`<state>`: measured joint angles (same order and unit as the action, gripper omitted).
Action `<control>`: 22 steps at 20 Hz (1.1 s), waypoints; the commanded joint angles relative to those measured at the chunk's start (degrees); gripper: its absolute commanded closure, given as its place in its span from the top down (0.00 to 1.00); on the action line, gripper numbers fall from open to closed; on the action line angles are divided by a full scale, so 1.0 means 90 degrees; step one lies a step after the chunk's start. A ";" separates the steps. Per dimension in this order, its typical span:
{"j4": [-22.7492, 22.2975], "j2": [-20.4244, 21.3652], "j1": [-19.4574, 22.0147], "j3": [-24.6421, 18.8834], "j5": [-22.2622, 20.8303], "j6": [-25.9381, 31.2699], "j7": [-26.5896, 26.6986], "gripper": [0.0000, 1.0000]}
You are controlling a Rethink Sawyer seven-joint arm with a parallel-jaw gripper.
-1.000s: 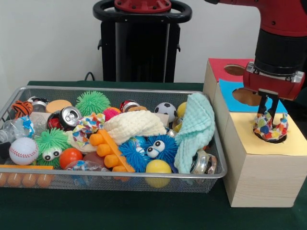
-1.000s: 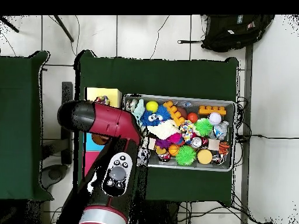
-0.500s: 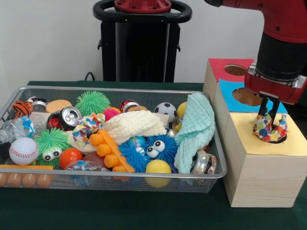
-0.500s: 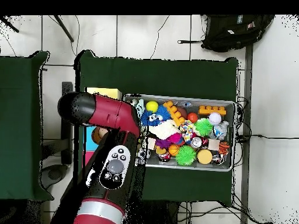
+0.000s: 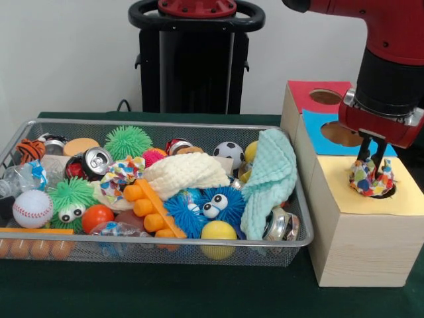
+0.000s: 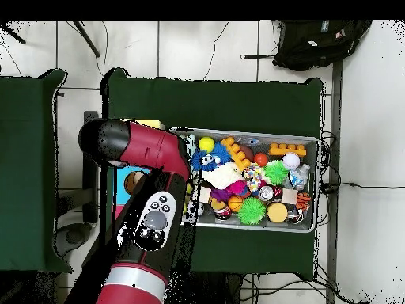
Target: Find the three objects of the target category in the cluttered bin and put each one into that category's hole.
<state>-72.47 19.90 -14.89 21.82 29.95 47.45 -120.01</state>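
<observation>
Your gripper (image 5: 371, 161) pinches a dotted fabric piece (image 5: 370, 181) in the yellow-topped hole (image 5: 387, 192), at the bin's (image 5: 159, 242) 3 o'clock; overhead, the arm (image 6: 142, 158) hides it.

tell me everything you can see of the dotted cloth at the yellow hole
The dotted cloth is a small soft white fabric piece with multicoloured dots, bunched into a lump. It sits in the round hole in the yellow-topped wooden box, its upper part above the rim. The gripper reaches down onto its top, fingers touching it.
</observation>
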 commanded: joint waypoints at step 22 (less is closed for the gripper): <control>0.1410 -0.1927 0.0005 -0.0211 0.0451 -0.1807 -0.2070 0.00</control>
<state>-63.85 10.26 -16.68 24.00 31.75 41.93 -122.67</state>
